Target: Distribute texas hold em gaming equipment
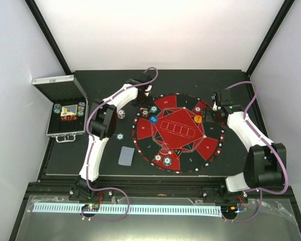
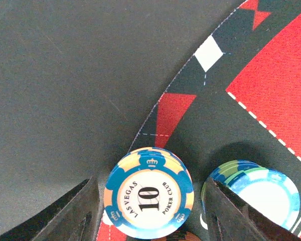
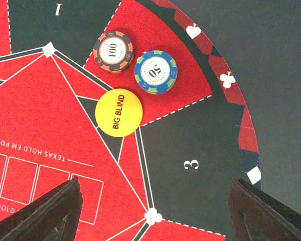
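Observation:
My left gripper (image 2: pixel 150 185) is open, its fingers either side of a blue-and-peach "10" chip stack (image 2: pixel 148 193) at the mat's far left edge, with a gap on both sides. A teal-green chip stack (image 2: pixel 263 191) sits just outside the right finger. In the top view this gripper (image 1: pixel 143 99) hangs over the chips (image 1: pixel 151 110). My right gripper (image 3: pixel 155 183) is open and empty above mat segment 3. Ahead of it lie the yellow "BIG BLIND" disc (image 3: pixel 118 112), a "100" chip stack (image 3: pixel 113 51) and a "50" chip stack (image 3: pixel 155 72).
The round red-and-black mat (image 1: pixel 179 131) holds a blue disc (image 1: pixel 153 119), the orange disc (image 1: pixel 198 119) and two chip stacks (image 1: pixel 163 159) at its near edge. Left of it are a grey stack (image 1: pixel 121 114), a teal stack (image 1: pixel 120 136) and cards (image 1: pixel 126 155). The open silver case (image 1: pixel 65 108) stands far left.

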Motion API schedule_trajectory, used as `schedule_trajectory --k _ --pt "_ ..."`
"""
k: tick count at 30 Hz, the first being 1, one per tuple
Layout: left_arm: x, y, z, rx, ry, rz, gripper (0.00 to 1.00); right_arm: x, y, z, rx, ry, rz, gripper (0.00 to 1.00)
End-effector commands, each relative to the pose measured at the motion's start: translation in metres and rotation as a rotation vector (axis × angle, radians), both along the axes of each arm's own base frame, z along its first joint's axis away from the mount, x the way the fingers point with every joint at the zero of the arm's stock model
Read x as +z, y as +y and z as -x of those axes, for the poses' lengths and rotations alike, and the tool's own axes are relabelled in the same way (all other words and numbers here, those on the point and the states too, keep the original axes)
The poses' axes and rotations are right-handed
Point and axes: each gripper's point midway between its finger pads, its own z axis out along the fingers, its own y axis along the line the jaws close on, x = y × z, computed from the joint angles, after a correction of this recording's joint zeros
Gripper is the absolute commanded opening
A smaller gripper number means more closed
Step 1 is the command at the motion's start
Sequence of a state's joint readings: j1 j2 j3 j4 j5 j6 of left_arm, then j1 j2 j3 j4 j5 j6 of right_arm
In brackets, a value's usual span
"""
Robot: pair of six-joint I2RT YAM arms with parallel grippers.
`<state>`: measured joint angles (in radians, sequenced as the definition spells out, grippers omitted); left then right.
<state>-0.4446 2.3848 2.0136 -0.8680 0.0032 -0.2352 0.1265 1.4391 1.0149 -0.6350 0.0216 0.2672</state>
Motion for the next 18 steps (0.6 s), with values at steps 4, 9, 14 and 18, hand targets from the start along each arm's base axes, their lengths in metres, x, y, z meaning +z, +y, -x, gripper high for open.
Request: schedule_trajectory --k 4,9,14,18 --pt "0.069 0.008 -0.016 0.03 -0.139 0.007 0.61 0.009 0.0 -0.007 0.004 -0.024 -0.001 0.8" --pt "0.111 0.032 -0.014 0.079 -0.218 -0.011 0.62 0.011 0.0 -0.008 0.005 -0.028 0.0 0.8" --pt "0.129 0.073 0.011 0.146 -0.256 -0.034 0.7 0.012 0.0 -0.007 0.008 -0.029 -0.002 0.8" --pt "0.113 0.11 0.031 0.201 -0.22 -0.067 0.83 0.012 0.001 -0.007 0.008 -0.03 -0.008 0.8"
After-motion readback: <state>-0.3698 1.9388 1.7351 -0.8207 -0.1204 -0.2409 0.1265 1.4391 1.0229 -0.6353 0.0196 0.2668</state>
